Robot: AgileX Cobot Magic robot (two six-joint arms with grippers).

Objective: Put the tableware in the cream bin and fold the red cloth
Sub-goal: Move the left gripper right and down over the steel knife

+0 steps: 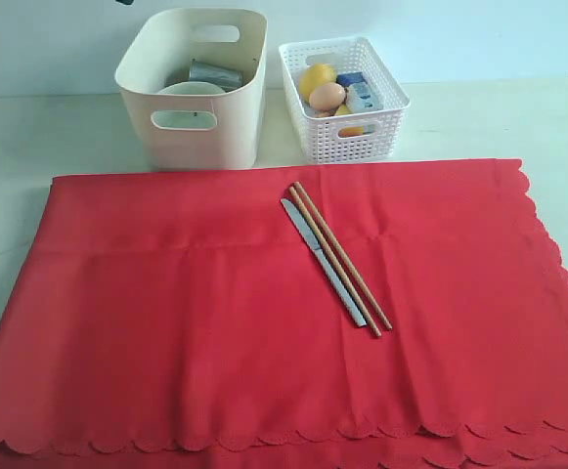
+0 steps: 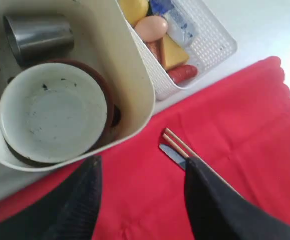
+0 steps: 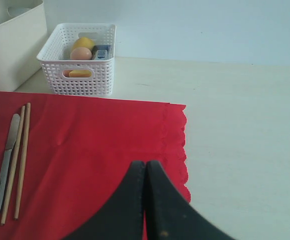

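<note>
Left wrist view: left gripper (image 2: 141,164) splayed

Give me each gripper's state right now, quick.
Left gripper: open, holding nothing.
Right gripper: shut, empty, over the red cloth.

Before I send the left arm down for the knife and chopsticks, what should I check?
1. The left gripper is open and empty: ok.
2. The right gripper is shut, holding nothing: ok.
3. The knife and chopsticks lie side by side on the red cloth, unobstructed: ok.
4. The cream bin looks to have room around the bowl, plate and cup: ok.
5. Spoon already binned: cannot tell.
6. Cloth cleared for folding: not ok.
</note>
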